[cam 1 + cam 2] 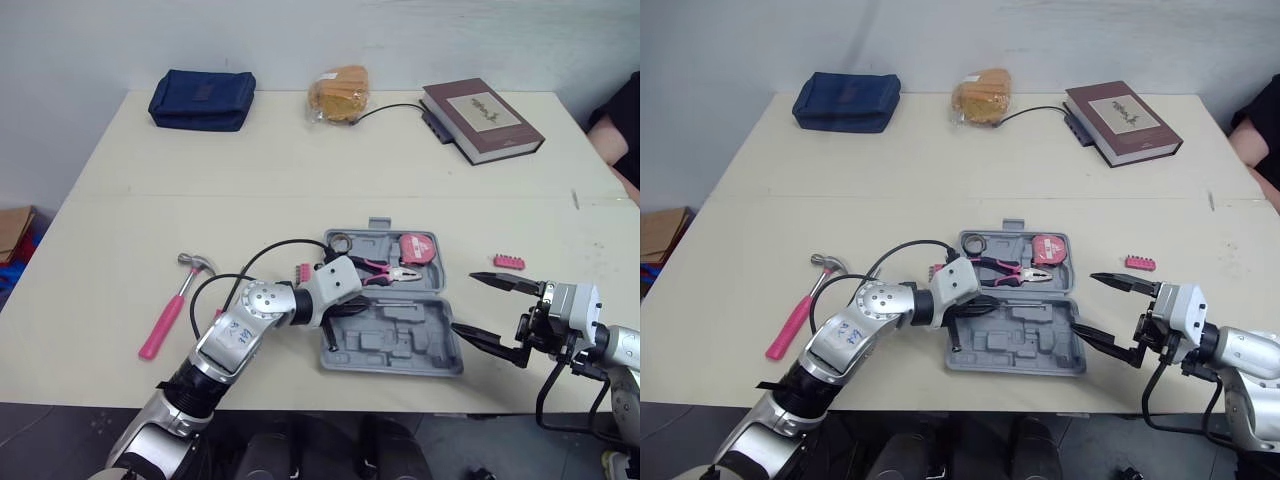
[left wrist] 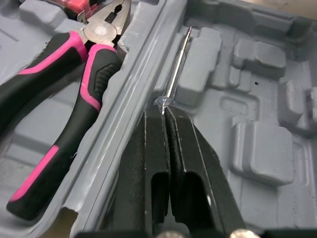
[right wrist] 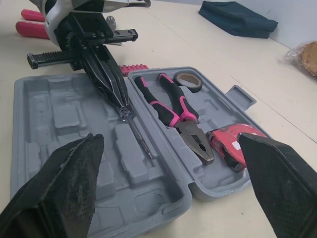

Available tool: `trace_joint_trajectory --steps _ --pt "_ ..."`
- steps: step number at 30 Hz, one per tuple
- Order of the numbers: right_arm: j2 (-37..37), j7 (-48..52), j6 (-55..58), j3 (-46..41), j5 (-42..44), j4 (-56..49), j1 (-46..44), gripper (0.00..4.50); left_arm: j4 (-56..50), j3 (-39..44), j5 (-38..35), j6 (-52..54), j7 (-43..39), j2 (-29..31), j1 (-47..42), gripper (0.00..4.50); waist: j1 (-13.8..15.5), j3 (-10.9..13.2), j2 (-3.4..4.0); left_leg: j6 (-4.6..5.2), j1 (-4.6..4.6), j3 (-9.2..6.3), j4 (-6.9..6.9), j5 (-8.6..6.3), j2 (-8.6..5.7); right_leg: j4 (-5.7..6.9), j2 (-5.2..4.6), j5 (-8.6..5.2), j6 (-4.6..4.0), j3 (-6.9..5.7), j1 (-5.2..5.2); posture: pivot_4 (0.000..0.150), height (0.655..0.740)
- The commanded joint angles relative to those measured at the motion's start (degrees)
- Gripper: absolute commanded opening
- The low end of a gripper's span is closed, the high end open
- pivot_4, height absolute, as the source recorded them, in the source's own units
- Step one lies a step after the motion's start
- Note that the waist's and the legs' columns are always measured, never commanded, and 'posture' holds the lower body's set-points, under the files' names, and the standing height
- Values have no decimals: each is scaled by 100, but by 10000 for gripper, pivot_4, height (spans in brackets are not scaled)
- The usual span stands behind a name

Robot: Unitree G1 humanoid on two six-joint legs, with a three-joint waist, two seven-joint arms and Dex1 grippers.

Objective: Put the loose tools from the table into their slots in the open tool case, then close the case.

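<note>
The grey tool case point(image 1: 420, 345) lies open at the table's front middle. Pink-handled pliers point(image 1: 385, 270), a red tape measure point(image 1: 417, 247) and a tape roll point(image 1: 338, 240) sit in its far half. My left gripper point(image 2: 163, 111) is shut on a thin screwdriver point(image 3: 139, 134). Its metal shaft lies along the ridge between the two halves. My right gripper point(image 1: 465, 302) stands open just right of the case, holding nothing. A pink-handled hammer point(image 1: 175, 305) lies left of the case. One pink bit holder point(image 1: 508, 262) rests right of the case, another point(image 1: 301, 272) by its left edge.
A blue pouch point(image 1: 202, 98), a bagged bread roll point(image 1: 340, 93) and a brown book point(image 1: 482, 118) with a black cable lie along the table's far side. A person's arm point(image 1: 620, 130) shows at the right edge. The table's front edge is close behind both grippers.
</note>
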Motion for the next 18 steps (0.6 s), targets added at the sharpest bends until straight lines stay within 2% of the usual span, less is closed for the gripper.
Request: trace_joint_trajectory --steps 1,10,18 --pt "-46 -4 -41 -180 47 -115 -12 45000 -2 -78 68 -12 -18 -15 12 305 1 0 0 0 0 0 0 0 0 0 0 0 0 0 0 1500 7400" --pt "31 69 -238 -186 23 88 36 45000 215 -187 235 462 280 -134 75 305 10 -1 -1 0 2 0 0 0 -1 0 -1 0 0 0 2 1500 7400" --pt "41 157 -445 -239 49 305 84 45000 300 -525 305 1124 228 67 125 305 2 -17 -3 0 12 -2 0 -1 1 -1 -1 0 0 0 11 1500 7400"
